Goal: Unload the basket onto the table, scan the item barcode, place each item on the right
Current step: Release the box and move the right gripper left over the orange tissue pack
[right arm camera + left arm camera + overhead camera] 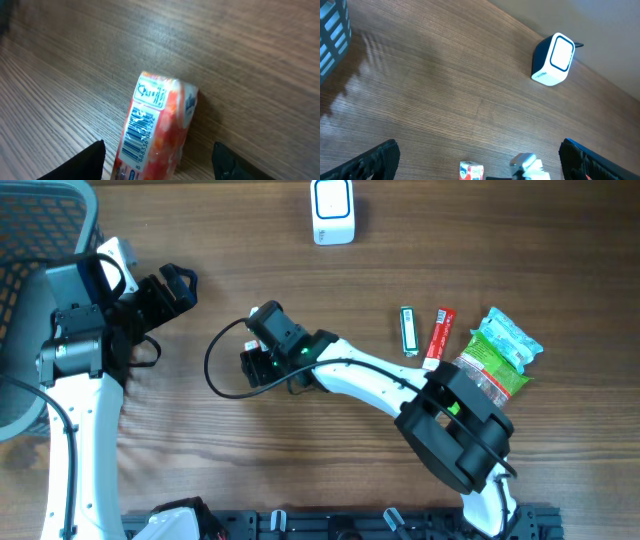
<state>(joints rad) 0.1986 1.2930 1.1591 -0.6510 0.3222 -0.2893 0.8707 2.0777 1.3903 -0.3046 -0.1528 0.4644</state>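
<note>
Right claw (159,146) straddles the orange packet (156,117), jaws apart and not touching it; it lies barcode-up, toward 9 o'clock of the bench (560,240) centre. Left claw (480,157) hangs wide. Lifting it to the scanner (332,212) at 12 o'clock is not yet done.

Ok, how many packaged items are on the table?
5: orange packet between the right fingers; green stick, red stick, green bag and blue bag grouped at the right. More may be hidden.

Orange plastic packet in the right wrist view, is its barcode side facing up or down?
Up. The orange plastic packet lies on the wooden table, and its black-and-white barcode shows on the top face.
</note>
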